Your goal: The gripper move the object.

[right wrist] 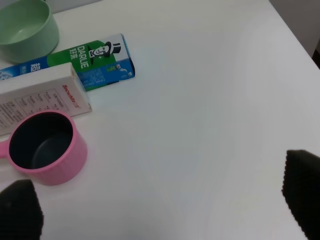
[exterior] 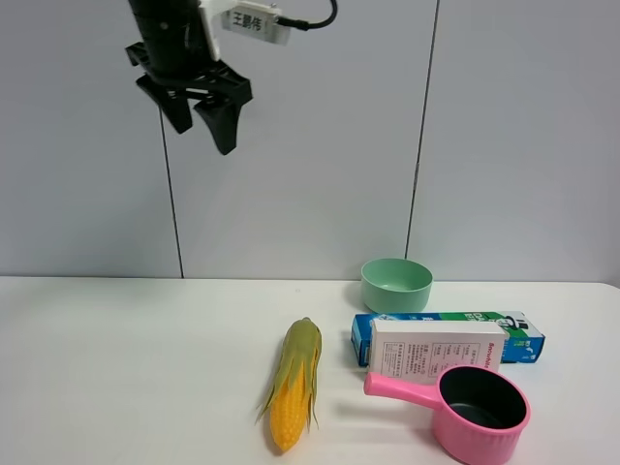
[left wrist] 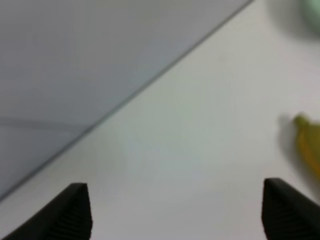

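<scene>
Robot test lab: bare white tabletop (exterior: 116, 368), grey panelled wall (exterior: 504, 136), tagged black pincer (exterior: 203, 136) hanging at 11 o'clock.

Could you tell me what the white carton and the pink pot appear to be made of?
White carton: probably matte printed cardboard, given crisp folded edges. Pink pot: likely smooth plastic or silicone, uniform colour; dark interior lining unclear.

At the upper left of the high view, the left gripper (exterior: 203, 136) is a matte black claw with two wedge-shaped fingers (exterior: 223, 118), topped by a white tag (exterior: 254, 23) with black characters and a looping black cable (exterior: 316, 21); the wrist views' lower corners show ribbed black fingertips (left wrist: 75, 215) and grainy black pads (right wrist: 302, 192).
</scene>
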`<state>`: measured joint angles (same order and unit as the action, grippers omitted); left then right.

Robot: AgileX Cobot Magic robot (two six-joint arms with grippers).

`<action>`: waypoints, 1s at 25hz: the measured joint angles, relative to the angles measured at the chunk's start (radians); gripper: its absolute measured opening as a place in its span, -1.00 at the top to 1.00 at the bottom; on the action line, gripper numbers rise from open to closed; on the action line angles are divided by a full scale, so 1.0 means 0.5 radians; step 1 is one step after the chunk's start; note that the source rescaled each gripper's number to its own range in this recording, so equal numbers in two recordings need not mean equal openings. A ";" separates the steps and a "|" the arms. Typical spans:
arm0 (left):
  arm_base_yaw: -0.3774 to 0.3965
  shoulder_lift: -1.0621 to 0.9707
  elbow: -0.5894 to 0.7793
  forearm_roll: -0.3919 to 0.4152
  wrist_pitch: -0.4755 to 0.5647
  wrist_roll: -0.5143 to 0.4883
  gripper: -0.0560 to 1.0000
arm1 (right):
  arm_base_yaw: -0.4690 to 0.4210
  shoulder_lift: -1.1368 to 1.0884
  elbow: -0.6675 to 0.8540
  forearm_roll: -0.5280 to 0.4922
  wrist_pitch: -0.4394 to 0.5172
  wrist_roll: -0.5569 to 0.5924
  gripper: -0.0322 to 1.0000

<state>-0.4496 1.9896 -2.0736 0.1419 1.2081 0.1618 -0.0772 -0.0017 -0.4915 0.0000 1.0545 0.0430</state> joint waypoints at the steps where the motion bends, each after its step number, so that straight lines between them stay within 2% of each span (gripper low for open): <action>1: 0.036 -0.059 0.109 0.000 0.000 0.000 -0.23 | 0.000 0.000 0.000 0.000 0.000 0.000 -1.00; 6: 0.272 -0.372 0.646 -0.003 -0.003 -0.012 -0.23 | 0.000 0.000 0.000 0.000 0.000 0.000 -1.00; 10: 0.489 -0.711 1.084 -0.075 -0.011 -0.015 -0.23 | 0.000 0.000 0.000 0.000 0.000 0.000 -1.00; 16: 0.768 -1.371 1.674 -0.254 -0.222 -0.017 -0.23 | 0.000 0.000 0.000 0.000 0.000 0.000 -1.00; 25: 1.071 -2.491 2.310 -0.429 -0.345 -0.017 -0.23 | 0.000 0.000 0.000 0.000 0.000 0.000 -1.00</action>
<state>0.0858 0.7440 -0.9186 -0.0726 1.0355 0.1535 -0.0772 -0.0017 -0.4915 0.0000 1.0545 0.0430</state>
